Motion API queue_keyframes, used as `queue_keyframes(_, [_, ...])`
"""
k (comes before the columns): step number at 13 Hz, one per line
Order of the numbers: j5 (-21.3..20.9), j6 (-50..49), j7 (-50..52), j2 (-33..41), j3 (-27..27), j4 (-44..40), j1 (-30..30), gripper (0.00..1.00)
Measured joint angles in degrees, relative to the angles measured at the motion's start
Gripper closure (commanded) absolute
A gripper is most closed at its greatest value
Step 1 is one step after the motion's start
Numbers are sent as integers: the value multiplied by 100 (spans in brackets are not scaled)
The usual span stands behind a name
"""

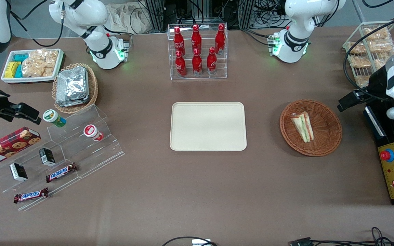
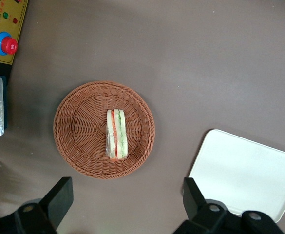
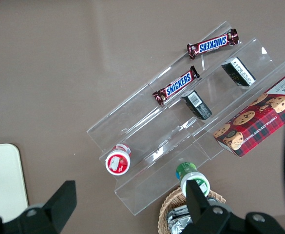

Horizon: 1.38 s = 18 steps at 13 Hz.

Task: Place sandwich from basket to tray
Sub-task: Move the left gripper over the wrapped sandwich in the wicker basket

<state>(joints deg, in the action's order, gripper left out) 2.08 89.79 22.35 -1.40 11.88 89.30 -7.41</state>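
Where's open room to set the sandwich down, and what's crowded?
The flat cream-beige rectangular tray is bare all over, and bare table lies between it and the round brown wicker basket holding the wrapped wedge sandwich. The open gripper hangs above the table beside the basket. The clear bottle rack crowds the table past the tray's farther edge.

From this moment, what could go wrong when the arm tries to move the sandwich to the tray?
1. The sandwich is a narrow wedge in clear wrap; the open gripper, hanging above the table beside the basket, might slip on the wrap or squash the bread.
2. The basket looks light and its rim rises around the sandwich, so a finger could catch the weave and drag or tip it.
3. The tray has only a low rim, so a release near its edge could let the sandwich slide off.
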Motion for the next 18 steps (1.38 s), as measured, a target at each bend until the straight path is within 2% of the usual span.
queue_keyframes(8, [-42,-59,1,-49,-5,-15,-55,0])
queue_keyframes(13, [-274,38,4,-666,31,117,-80,0])
queue_keyframes(18, [-316,1691,115,-633,94,1741,38,0])
